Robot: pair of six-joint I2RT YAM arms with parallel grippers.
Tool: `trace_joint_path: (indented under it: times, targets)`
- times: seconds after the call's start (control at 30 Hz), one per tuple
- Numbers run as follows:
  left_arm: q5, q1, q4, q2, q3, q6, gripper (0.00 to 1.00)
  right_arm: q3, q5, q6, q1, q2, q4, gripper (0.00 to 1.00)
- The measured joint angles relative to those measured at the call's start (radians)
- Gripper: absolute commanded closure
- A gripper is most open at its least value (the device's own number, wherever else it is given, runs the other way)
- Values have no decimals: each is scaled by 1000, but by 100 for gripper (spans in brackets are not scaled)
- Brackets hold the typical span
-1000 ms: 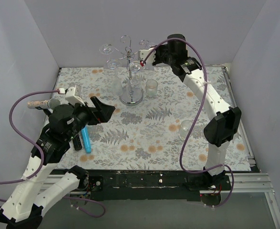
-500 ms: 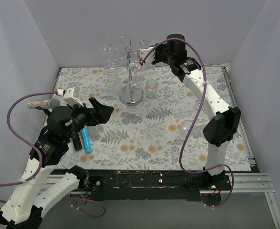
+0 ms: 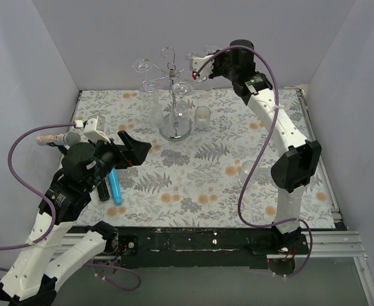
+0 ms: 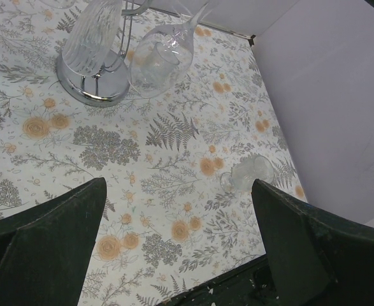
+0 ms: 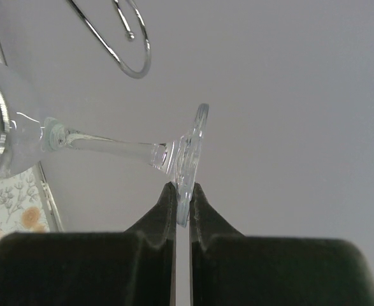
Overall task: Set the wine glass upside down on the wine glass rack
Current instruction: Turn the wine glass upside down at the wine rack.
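Observation:
The wine glass rack [image 3: 168,66] stands at the back middle on its round mirrored base [image 3: 176,132]; its base also shows in the left wrist view [image 4: 88,86]. My right gripper [image 3: 201,69] is up beside the rack's curled arms. It is shut on the round foot of a clear wine glass [image 5: 188,156], whose stem runs left to the bowl [image 5: 11,137]. A curled rack arm [image 5: 128,48] sits just above the stem, apart from it. The bowl hangs tilted near the pole [image 3: 181,90] and shows in the left wrist view [image 4: 161,57]. My left gripper [image 3: 136,146] is open and empty above the mat at the left [image 4: 174,255].
A fluted glass [image 3: 155,109] hangs on the rack's left side. A small tumbler [image 3: 202,118] stands right of the base. Another clear glass [image 3: 245,171] lies on the mat at the right. A blue marker [image 3: 115,186] and a dark marker lie under the left arm.
My right gripper has moved up and a little right with the glass foot in it. The left arm has shifted slightly.

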Motion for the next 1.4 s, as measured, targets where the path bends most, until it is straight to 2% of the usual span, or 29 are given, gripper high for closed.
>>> trace_joint_path:
  times: [0.47,0.97,1.4]
  targets:
    - [-6,0,-4,1,6,0,2,79,25,7,-23,126,103,99]
    - [-8,0,-7,20,9,2,2,87,25,35,-23,137,217,99]
    - [-19,0,-8,23,14,5,2,118,13,61,-17,214,299,99]
